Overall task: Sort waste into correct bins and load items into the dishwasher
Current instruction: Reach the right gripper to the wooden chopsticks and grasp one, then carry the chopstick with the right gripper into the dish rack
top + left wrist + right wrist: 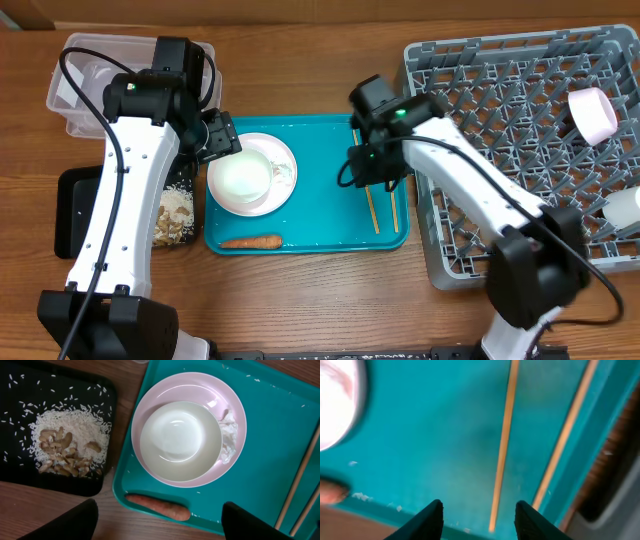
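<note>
On the teal tray (320, 150) a white bowl (180, 442) sits on a pale plate (150, 410), with crumpled white paper (229, 435) at the bowl's right side. An orange carrot (159, 506) lies along the tray's front edge. Two wooden chopsticks (371, 208) lie at the tray's right side. My left gripper (160, 522) hovers open above the bowl and carrot, holding nothing. My right gripper (479, 510) is open just above the tray, its fingers either side of the left chopstick (504, 440). Rice and nut scraps (65, 447) lie on the black tray (15, 420).
A clear tub (90, 70) stands at the back left, partly under the left arm. The grey dish rack (500, 120) fills the right side, with a pale cup (592, 112) and another white item (625, 210) in it. Loose rice grains dot the teal tray.
</note>
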